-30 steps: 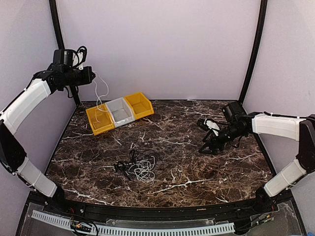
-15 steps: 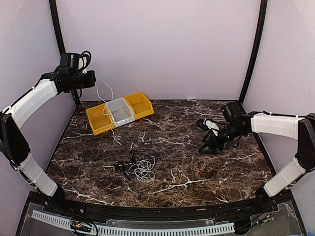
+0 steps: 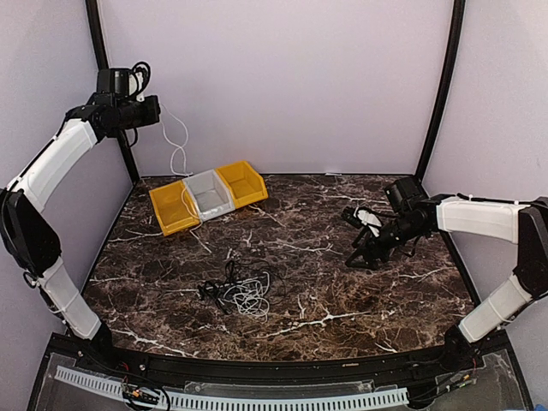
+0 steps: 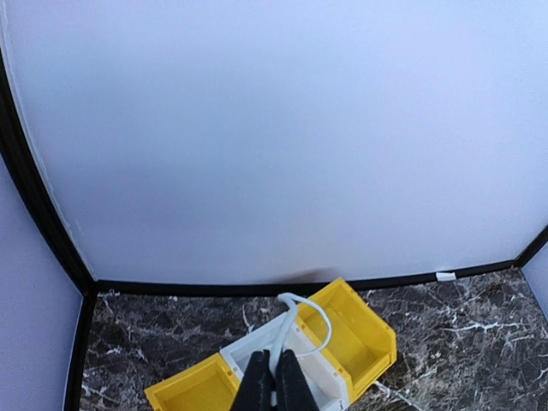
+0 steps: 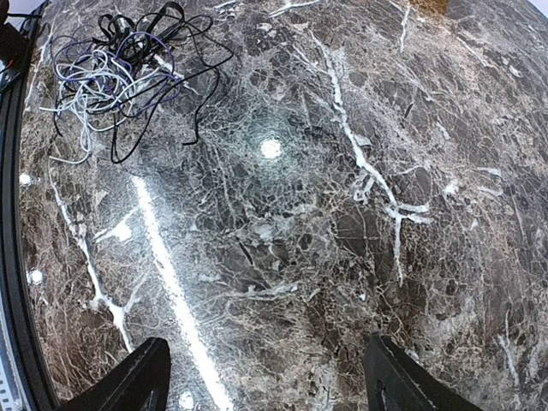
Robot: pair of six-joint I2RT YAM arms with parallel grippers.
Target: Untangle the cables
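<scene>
A tangle of black, grey and white cables [image 3: 239,291] lies on the marble table left of centre; it also shows in the right wrist view [image 5: 111,73] at the top left. My left gripper [image 3: 159,112] is raised high at the back left and is shut on a white cable [image 3: 177,150] that hangs down in loops toward the bins; in the left wrist view the cable [image 4: 301,317] loops out past the closed fingers [image 4: 276,385]. My right gripper [image 3: 355,257] is open and empty, low over the table at the right.
Three bins stand in a row at the back left: a yellow bin [image 3: 171,208], a white bin [image 3: 209,194] and a second yellow bin [image 3: 242,183]. Black frame posts [image 3: 442,86] stand at the back corners.
My left gripper has risen and shifted slightly with the white cable, lifting its hanging loops higher above the bins. The right arm and the tangle have not moved.
</scene>
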